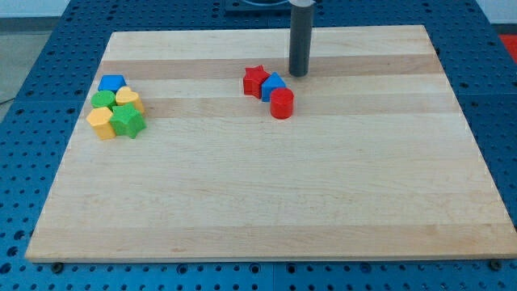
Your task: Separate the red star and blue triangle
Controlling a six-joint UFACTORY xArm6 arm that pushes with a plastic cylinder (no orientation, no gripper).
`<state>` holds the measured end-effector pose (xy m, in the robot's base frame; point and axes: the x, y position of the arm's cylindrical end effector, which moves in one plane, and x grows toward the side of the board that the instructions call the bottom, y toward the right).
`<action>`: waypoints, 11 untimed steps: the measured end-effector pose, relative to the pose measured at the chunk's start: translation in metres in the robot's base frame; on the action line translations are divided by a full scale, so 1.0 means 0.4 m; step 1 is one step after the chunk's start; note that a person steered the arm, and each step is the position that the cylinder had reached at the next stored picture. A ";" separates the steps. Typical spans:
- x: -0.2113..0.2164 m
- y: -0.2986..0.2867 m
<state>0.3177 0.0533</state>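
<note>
The red star lies on the wooden board near the view's top middle. The blue triangle touches it on its right side. A red cylinder touches the blue triangle from below right. My tip rests on the board just to the upper right of the blue triangle, a small gap away from it. The rod rises straight up from there out of the view's top.
A cluster sits at the view's left: a blue block, a green round block, a yellow heart, a yellow block and a green star. A blue perforated table surrounds the board.
</note>
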 end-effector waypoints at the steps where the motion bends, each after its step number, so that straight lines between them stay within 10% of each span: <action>1: 0.031 -0.071; 3: 0.036 -0.310; 11: 0.281 -0.501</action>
